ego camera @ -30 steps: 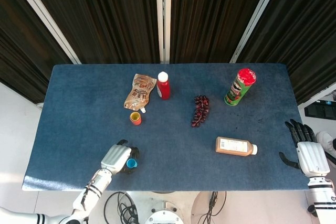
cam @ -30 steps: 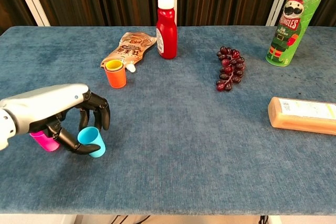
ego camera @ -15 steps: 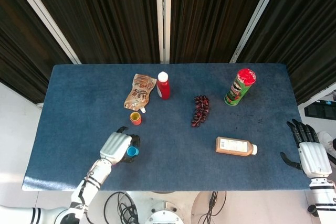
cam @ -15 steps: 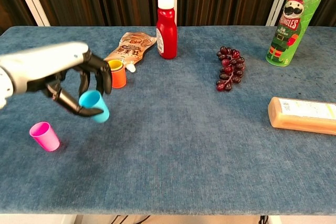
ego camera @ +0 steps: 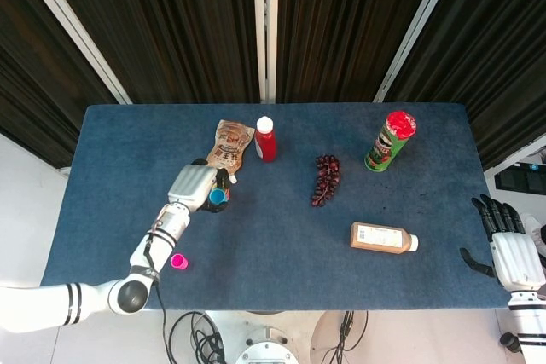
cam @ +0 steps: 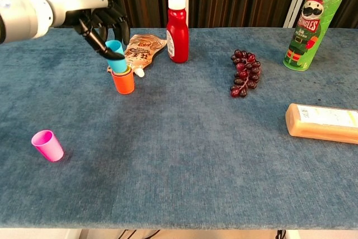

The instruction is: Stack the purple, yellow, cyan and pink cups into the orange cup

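A blue cloth-covered table is filling the scene in front of dark curtains. The left hand is hovering at the far left, fingers clamped around the cyan cup, which is hanging just above the orange cup; a yellow cup's rim is showing inside the orange one. The right hand is resting off the table's near right edge, fingers apart and holding nothing. A green crisp can is standing upright at the far right. An orange-brown bottle is lying on its side at the right. A red sauce bottle is standing at the far middle, with a brown snack pouch lying just left of it, behind the orange cup. A bunch of dark grapes is sitting right of centre. The pink cup is standing alone at the near left, well apart from the others.
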### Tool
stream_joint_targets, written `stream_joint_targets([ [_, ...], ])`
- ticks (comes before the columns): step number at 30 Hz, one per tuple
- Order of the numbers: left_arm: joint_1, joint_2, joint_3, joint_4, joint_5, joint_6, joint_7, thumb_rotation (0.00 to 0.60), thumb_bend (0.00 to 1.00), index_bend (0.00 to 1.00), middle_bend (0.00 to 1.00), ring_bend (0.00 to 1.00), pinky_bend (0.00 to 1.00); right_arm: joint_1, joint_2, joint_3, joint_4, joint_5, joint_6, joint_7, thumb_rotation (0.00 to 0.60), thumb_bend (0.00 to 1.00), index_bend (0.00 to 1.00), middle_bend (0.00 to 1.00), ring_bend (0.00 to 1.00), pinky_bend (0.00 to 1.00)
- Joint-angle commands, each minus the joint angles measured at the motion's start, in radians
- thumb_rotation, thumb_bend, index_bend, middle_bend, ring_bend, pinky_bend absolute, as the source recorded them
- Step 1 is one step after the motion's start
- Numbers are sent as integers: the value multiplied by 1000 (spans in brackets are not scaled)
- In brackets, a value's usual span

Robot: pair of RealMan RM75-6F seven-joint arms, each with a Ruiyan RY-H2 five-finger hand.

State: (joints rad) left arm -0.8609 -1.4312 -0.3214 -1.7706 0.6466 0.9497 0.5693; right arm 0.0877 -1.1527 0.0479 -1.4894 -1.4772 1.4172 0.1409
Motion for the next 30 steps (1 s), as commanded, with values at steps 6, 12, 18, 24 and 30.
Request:
stream_joint_targets([
  [6, -77, -28, 8, 147, -122, -79, -39, 600, 260, 493, 504, 563, 180, -5, 3, -4, -8, -8, 9, 6, 600, 217, 0, 0, 0, 0],
  [12, -90, -67, 23, 226, -119, -91, -92, 600, 259, 492, 502, 563, 180, -8, 5, -1, -3, 5, 4, 12, 600, 218, 0, 0, 0, 0],
  [18, -95, -83, 40, 252, -70, -92, -126, 600, 259, 492, 502, 563, 180, -10, 6, 1, 2, 13, 0, 14, 600, 218, 0, 0, 0, 0],
  [24, -93, -108, 48, 284, -41, -90, -167, 600, 260, 490, 501, 563, 185, -8, 0, 1, 8, 13, -6, 15, 600, 217, 0, 0, 0, 0],
  [30, -94, -121, 57, 304, -28, -94, -190, 600, 257, 403, 440, 461, 185, -10, 0, 1, 15, 17, -9, 19, 600, 217, 0, 0, 0, 0],
])
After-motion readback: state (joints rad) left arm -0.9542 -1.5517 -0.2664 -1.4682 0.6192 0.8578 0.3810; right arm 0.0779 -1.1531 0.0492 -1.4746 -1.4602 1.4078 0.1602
